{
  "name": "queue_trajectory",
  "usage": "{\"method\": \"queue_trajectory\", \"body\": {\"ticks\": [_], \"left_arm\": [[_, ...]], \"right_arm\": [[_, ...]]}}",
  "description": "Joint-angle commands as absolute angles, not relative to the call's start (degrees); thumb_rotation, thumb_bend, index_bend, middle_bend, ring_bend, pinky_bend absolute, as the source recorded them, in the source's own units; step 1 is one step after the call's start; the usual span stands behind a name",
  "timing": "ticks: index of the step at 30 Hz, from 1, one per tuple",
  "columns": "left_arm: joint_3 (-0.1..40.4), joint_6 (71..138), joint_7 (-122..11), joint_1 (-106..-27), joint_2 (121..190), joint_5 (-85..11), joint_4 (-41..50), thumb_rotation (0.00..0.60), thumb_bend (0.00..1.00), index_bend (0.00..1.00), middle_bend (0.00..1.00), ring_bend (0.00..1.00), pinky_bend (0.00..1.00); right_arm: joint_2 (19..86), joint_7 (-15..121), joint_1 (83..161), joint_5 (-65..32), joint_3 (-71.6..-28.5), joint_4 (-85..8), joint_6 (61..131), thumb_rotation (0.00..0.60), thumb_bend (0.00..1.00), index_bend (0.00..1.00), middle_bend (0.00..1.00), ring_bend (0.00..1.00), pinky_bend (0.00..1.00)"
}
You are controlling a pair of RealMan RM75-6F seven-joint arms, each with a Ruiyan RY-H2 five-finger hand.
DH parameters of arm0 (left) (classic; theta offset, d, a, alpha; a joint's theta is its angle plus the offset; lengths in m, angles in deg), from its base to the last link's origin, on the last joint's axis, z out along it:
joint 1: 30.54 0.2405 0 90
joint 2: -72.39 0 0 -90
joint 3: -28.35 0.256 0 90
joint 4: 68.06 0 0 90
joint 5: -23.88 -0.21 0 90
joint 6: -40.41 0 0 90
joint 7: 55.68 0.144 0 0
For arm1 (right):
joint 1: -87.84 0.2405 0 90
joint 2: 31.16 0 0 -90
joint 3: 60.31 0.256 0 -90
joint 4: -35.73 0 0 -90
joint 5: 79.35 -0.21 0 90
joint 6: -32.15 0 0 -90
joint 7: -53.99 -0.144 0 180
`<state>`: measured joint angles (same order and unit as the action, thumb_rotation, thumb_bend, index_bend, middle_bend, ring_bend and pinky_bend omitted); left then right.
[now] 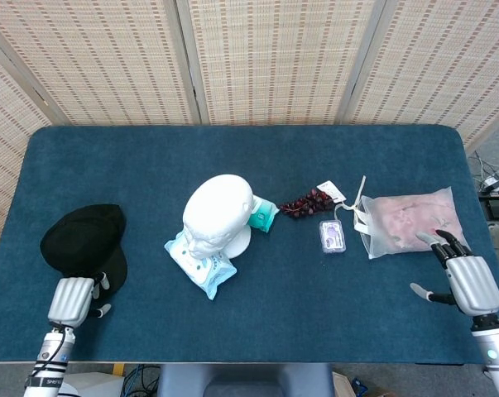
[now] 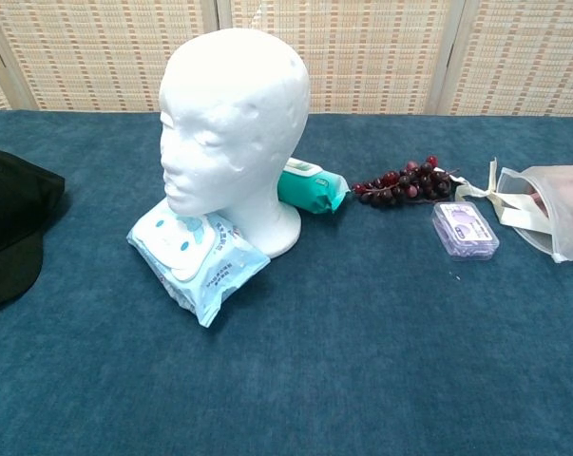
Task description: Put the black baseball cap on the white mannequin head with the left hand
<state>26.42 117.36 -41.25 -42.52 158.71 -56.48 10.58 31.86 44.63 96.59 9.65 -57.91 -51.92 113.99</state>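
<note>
The black baseball cap (image 1: 85,246) lies flat on the blue table at the left; its edge also shows in the chest view as the cap (image 2: 10,223). The white mannequin head (image 1: 217,215) stands upright mid-table, seen large as the head (image 2: 235,128) in the chest view, facing left. My left hand (image 1: 74,298) hovers at the table's near edge, just below the cap's brim, fingers apart and holding nothing. My right hand (image 1: 466,279) is open at the near right, beside a translucent bag.
A light blue wipes pack (image 1: 199,265) leans against the mannequin's base, a teal pack (image 1: 263,214) behind it. Dark grapes (image 1: 307,202), a small clear box (image 1: 333,236) and a translucent bag of pink items (image 1: 408,221) lie to the right. Woven screens stand behind the table (image 1: 315,306).
</note>
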Motion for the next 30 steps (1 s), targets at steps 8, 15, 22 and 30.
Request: {"method": "queue_trajectory", "body": {"ticks": [8,15,22,30], "left_arm": [[25.7,117.5,-39.6,-42.5,161.2,-55.5,7.6,0.600,0.01,0.51,0.68,0.41,0.44],[25.3,117.6,-39.4,-42.6,162.8,-55.1,5.4,0.600,0.01,0.51,0.71,0.41,0.43],[25.1,118.0,-37.9,-42.6,164.1,-55.0,3.3,0.600,0.01,0.51,0.71,0.42,0.43],[25.0,119.0,-37.9,-42.5,165.4,-55.6,0.7,0.600,0.00,0.52,0.72,0.42,0.43]], "right_arm": [[31.8,44.2,96.6,9.7,-57.9,-51.8,114.0,0.600,0.00,0.16,0.25,0.12,0.31],[31.7,44.1,96.6,9.7,-57.9,-51.7,114.0,0.600,0.00,0.16,0.25,0.12,0.31],[31.6,43.8,96.5,9.7,-57.9,-51.7,114.1,0.600,0.00,0.16,0.25,0.12,0.31],[31.7,43.8,96.5,9.8,-57.8,-51.7,114.1,0.600,0.00,0.16,0.25,0.12,0.31]]}}
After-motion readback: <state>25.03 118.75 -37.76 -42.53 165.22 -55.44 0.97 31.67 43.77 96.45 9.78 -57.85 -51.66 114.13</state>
